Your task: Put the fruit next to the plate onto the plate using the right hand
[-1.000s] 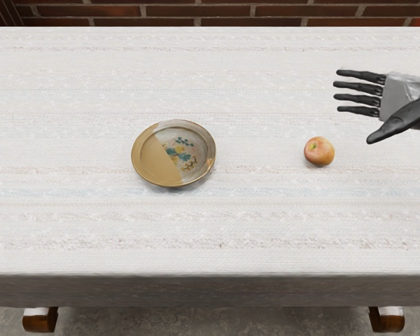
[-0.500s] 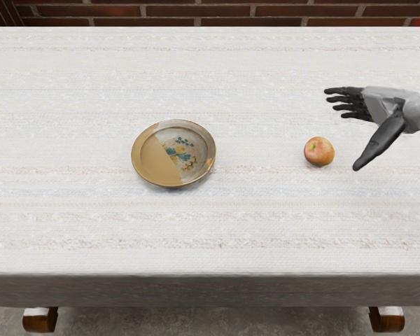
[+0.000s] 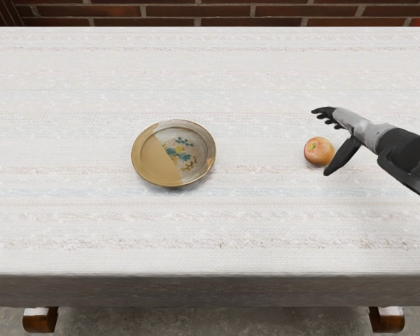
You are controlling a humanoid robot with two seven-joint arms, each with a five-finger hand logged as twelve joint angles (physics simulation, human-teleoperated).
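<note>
On the white cloth-covered table (image 3: 210, 231) I see one round ceramic plate (image 3: 173, 152), half golden-brown and half pale with a small painted flower pattern. It lies left of the middle. To the right of it, well apart, lies one small red-yellow round fruit (image 3: 319, 150) on the cloth, not on the plate. I see one hand, the dark grey right hand (image 3: 346, 131). It is just beside the fruit on its right side, fingers (image 3: 325, 113) spread wide, thumb pointing down, holding nothing. I cannot tell whether the thumb touches the fruit.
</note>
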